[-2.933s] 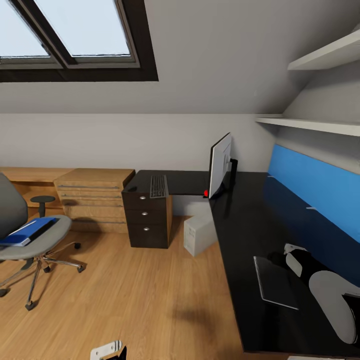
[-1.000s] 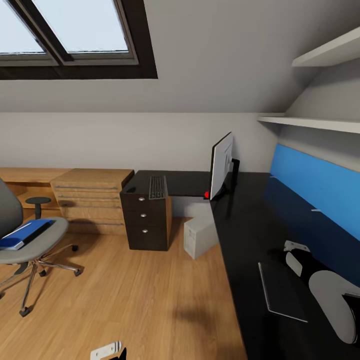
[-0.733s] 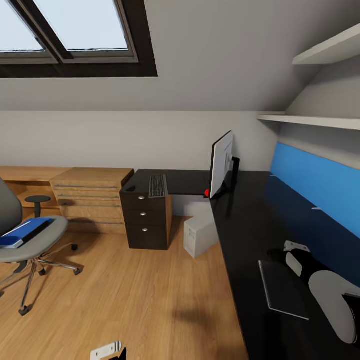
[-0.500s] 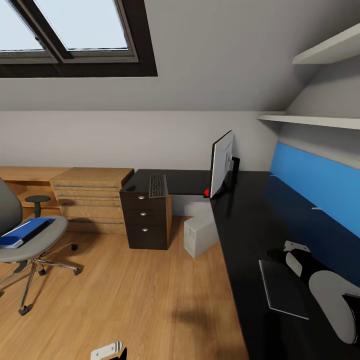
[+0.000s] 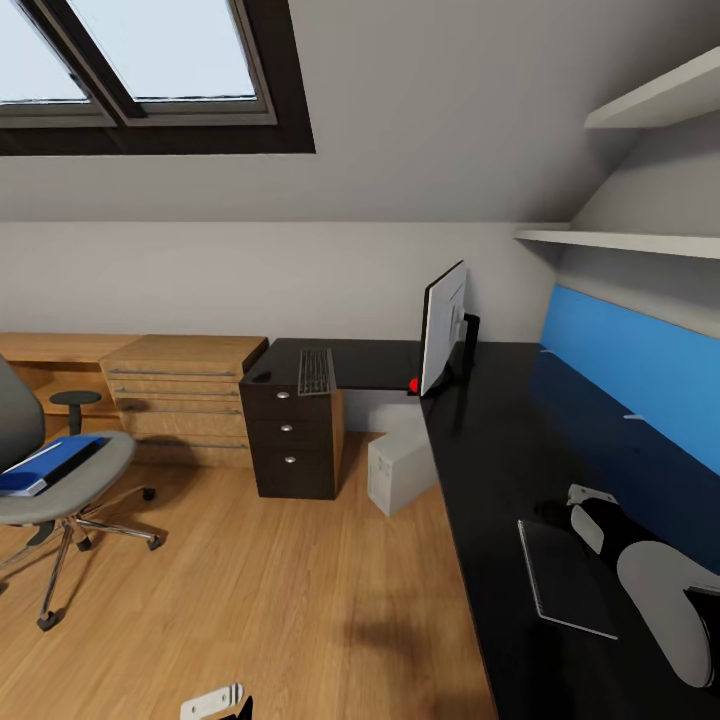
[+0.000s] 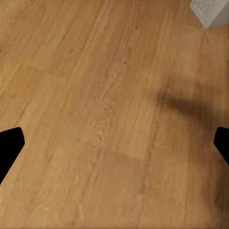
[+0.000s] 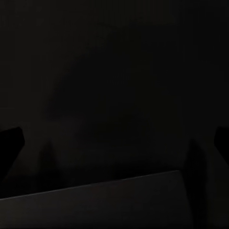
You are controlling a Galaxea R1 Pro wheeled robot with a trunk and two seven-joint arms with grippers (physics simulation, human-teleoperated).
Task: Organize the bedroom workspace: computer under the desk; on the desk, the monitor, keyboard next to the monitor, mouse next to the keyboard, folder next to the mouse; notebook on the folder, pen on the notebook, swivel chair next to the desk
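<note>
Notebook point(image 5: 565, 578) lies flat on the desk point(image 5: 500, 450) by the right gripper point(image 5: 590, 505), likely staged for stacking. Folder point(image 5: 45, 466) is seen on the swivel chair point(image 5: 60, 480). Both grippers' fingers are spread, holding nothing.

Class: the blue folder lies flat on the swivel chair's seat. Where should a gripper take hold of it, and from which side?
Probably the folder's front edge, pinched across its thickness, coming from the open front of the swivel chair; it lies flat, and the backrest blocks the rear.
</note>
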